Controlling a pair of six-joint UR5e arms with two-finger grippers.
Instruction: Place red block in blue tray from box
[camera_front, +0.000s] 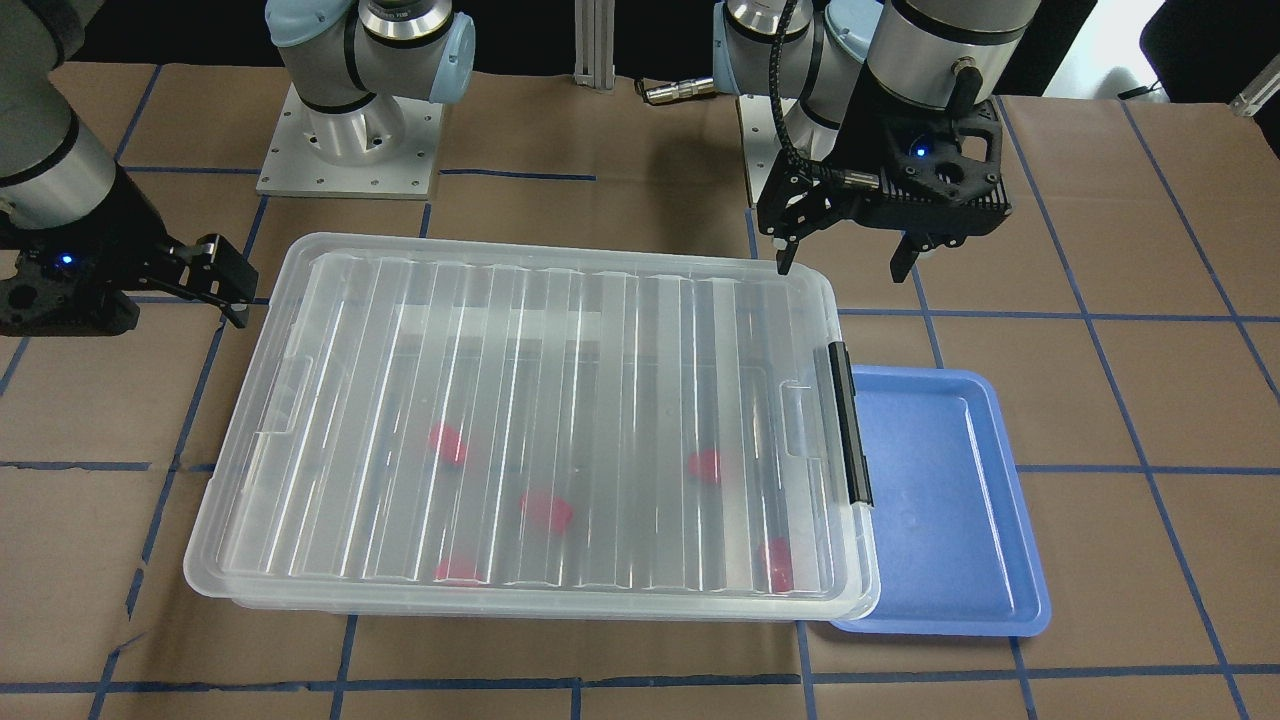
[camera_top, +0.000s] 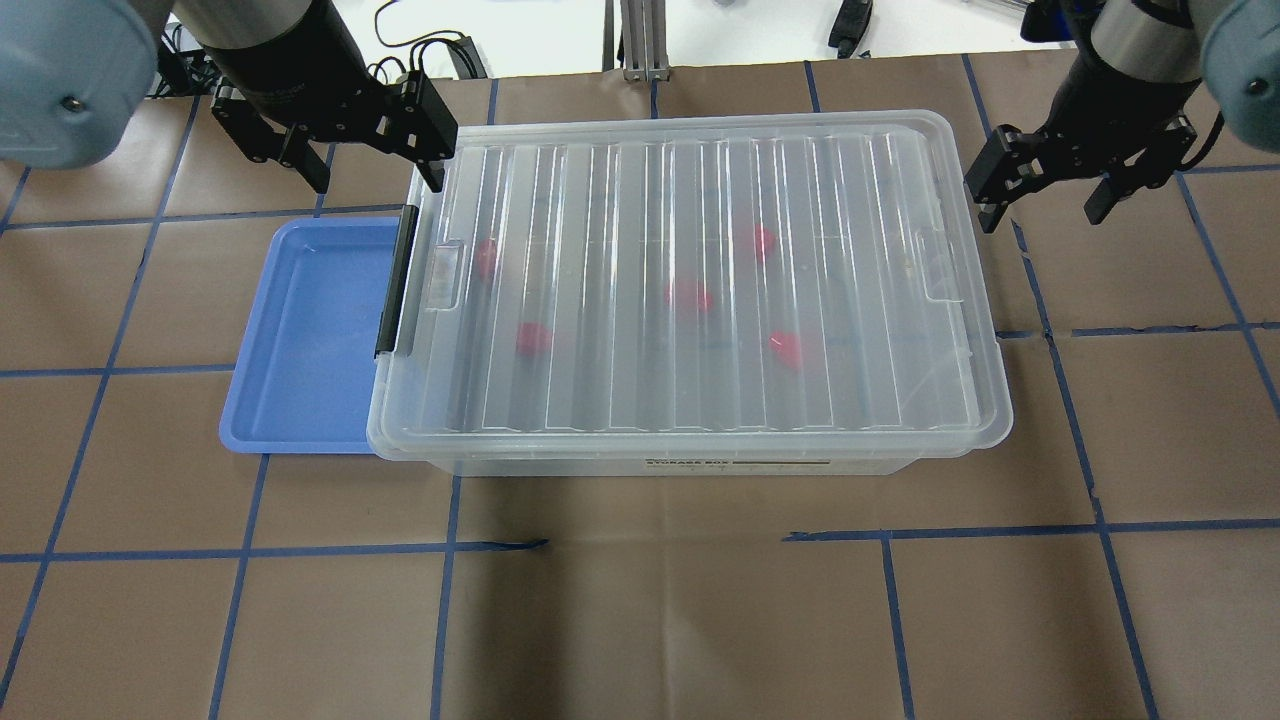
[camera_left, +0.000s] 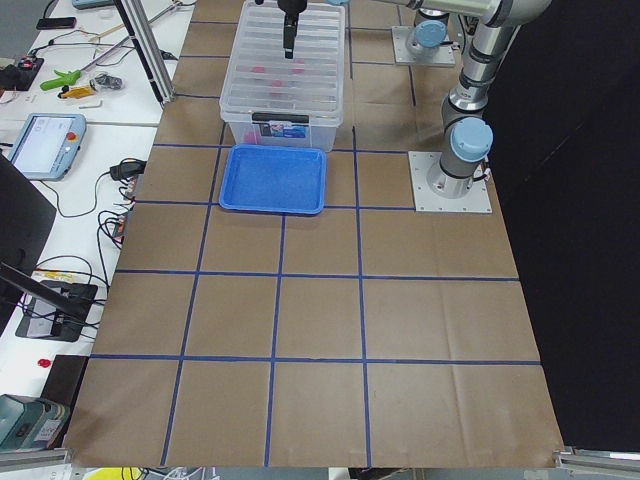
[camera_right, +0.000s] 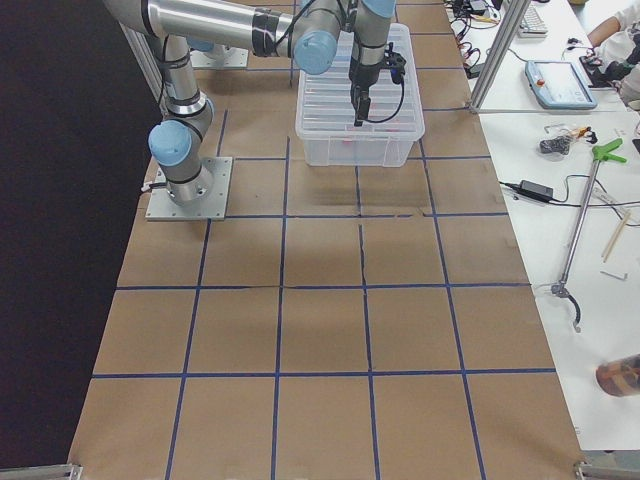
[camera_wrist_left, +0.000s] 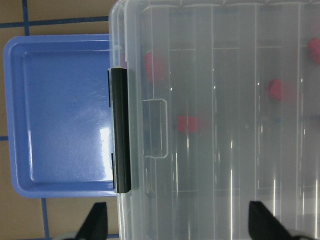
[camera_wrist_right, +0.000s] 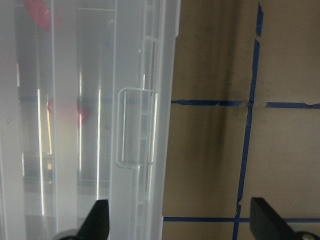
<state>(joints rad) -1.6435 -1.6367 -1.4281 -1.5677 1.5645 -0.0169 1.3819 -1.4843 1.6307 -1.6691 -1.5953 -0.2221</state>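
Observation:
The box (camera_top: 600, 360) stands mid-table with its ribbed lid closed and its black latch (camera_top: 397, 280) on the short side toward the blue tray (camera_top: 310, 330). Several red blocks (camera_top: 688, 297) show blurred through the lid, inside the box. The blue tray is empty and lies against the latch side, its edge tucked under the box rim. My left gripper (camera_top: 378, 185) is open and empty, hovering above the box's back corner by the latch. My right gripper (camera_top: 1040, 218) is open and empty, just outside the box's other short side.
Brown paper with blue tape lines covers the table (camera_top: 640, 620). The arm bases (camera_front: 350, 130) stand behind the box. A bench with tablets, cables and tools (camera_left: 60, 130) lies along the table's side opposite the arm bases.

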